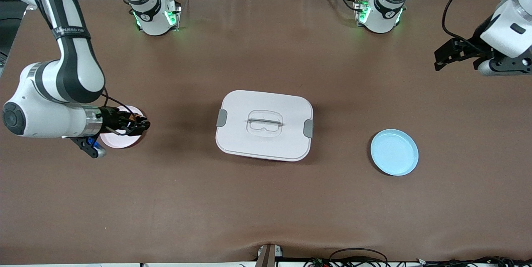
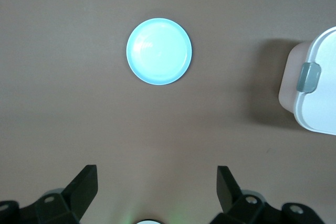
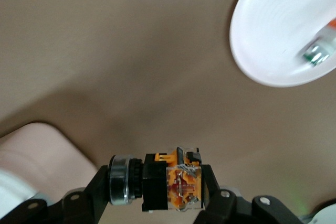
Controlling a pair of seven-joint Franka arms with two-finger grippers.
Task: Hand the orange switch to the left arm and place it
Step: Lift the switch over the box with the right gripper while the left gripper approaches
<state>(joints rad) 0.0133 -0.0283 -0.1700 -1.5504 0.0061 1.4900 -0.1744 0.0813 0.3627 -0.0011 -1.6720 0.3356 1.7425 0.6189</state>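
My right gripper [image 1: 143,125] is shut on the orange switch [image 1: 133,122] and holds it just over the edge of a small white plate [image 1: 118,142] at the right arm's end of the table. In the right wrist view the switch [image 3: 170,182] lies sideways between the fingers [image 3: 100,184], black and orange with a silver ring. The white box [image 1: 264,124] stands closed mid-table, apart from both grippers. My left gripper [image 1: 438,60] is open and empty, raised over the left arm's end of the table. Its spread fingers [image 2: 84,184] show in the left wrist view.
A light blue plate [image 1: 394,152] lies between the box and the left arm's end, nearer the front camera; it also shows in the left wrist view [image 2: 159,51], as does the box [image 2: 315,87]. A small silver part with a red bit [image 3: 317,51] lies on the white plate [image 3: 273,30].
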